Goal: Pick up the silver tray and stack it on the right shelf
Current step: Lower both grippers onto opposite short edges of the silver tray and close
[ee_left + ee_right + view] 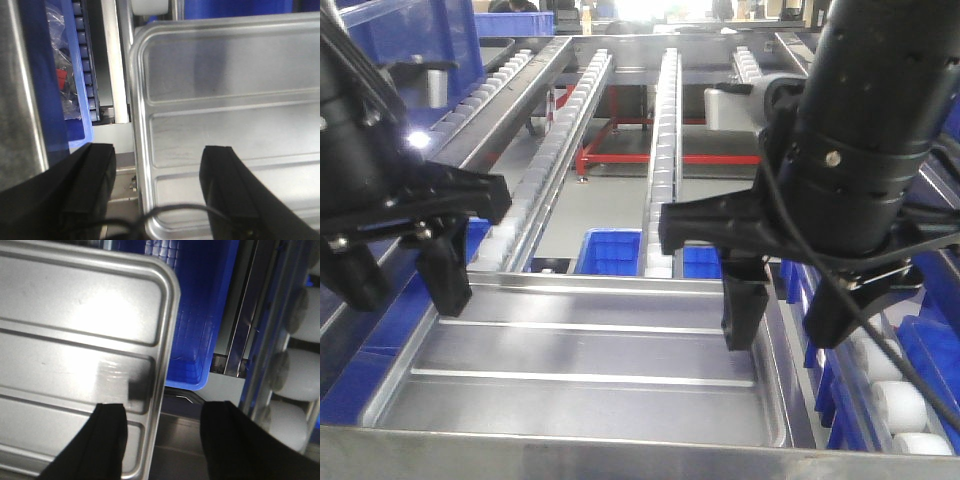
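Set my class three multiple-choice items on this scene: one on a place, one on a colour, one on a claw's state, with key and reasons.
1. The left claw is: A astride the silver tray's left rim; B over the tray's middle; C beyond its far rim.
2. The crate beside the tray's right rim is: A red; B blue; C green.
3. The right claw is: A open, empty; B shut on the tray; C shut on the crate.
Key: 1 A, the rim runs between its fingers. 2 B, its walls are blue. 3 A, its fingers stand apart, gripping nothing.
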Motion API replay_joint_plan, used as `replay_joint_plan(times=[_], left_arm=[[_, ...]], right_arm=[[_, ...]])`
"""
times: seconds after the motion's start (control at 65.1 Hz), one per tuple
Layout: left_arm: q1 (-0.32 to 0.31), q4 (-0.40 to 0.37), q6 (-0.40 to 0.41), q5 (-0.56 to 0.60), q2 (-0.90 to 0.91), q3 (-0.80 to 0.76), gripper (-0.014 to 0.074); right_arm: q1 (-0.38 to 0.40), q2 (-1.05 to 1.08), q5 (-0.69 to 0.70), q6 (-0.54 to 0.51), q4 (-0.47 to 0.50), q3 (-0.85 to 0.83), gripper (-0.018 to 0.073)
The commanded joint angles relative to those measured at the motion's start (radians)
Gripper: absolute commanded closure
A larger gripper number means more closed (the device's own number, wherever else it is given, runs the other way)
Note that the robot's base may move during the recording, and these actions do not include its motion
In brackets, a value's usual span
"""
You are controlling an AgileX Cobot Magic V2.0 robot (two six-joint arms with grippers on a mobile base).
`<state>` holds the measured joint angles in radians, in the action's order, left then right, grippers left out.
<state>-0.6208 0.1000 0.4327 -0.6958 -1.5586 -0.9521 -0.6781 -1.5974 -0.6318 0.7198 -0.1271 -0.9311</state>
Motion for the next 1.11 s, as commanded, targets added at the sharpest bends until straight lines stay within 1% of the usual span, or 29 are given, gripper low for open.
replay_joint_plan(times=[0.0, 0.307, 0.522, 0.568, 0.706, 0.768, 0.845, 0.906, 0.952, 1.044, 1.06, 1.09], left_arm=[[-0.007, 0.011, 0.011, 0.039, 0.015, -0.030, 0.0299], [-0.007, 0.014, 0.011, 0.078, -0.038, -0.030, 0.0299], [-0.007, 0.014, 0.011, 0.079, -0.085, -0.030, 0.0299], [-0.007, 0.014, 0.011, 0.079, -0.092, -0.030, 0.0299], [-0.007, 0.014, 0.015, 0.079, -0.106, -0.030, 0.0316], [-0.007, 0.014, 0.015, 0.079, -0.106, -0.030, 0.0348], [-0.007, 0.014, 0.017, 0.079, -0.106, -0.030, 0.0415], [-0.007, 0.014, 0.017, 0.079, -0.106, -0.030, 0.0498], [-0.007, 0.014, 0.017, 0.079, -0.106, -0.030, 0.0559], [-0.007, 0.014, 0.020, 0.079, -0.106, -0.030, 0.0691], [-0.007, 0.014, 0.020, 0.079, -0.106, -0.030, 0.0706], [-0.007, 0.014, 0.025, 0.079, -0.106, -0.030, 0.0697]], right_arm=[[0.006, 0.022, 0.038, 0.003, -0.019, -0.021, 0.0117], [0.010, -0.024, 0.050, 0.003, -0.033, -0.021, 0.0117], [0.010, -0.037, 0.065, 0.003, -0.034, -0.021, 0.0118], [0.010, -0.037, 0.069, 0.003, -0.035, -0.021, 0.0131], [0.010, -0.037, 0.072, 0.003, -0.045, -0.021, 0.0234], [0.010, -0.037, 0.072, 0.003, -0.047, -0.021, 0.0300], [0.010, -0.037, 0.072, 0.003, -0.047, -0.021, 0.0382], [0.010, -0.037, 0.072, 0.003, -0.047, -0.021, 0.0442], [0.010, -0.037, 0.070, 0.003, -0.047, -0.021, 0.0514], [0.010, -0.037, 0.065, 0.003, -0.047, -0.021, 0.0506], [0.010, -0.037, 0.065, 0.003, -0.047, -0.021, 0.0506], [0.010, -0.037, 0.064, 0.003, -0.047, -0.021, 0.0506]])
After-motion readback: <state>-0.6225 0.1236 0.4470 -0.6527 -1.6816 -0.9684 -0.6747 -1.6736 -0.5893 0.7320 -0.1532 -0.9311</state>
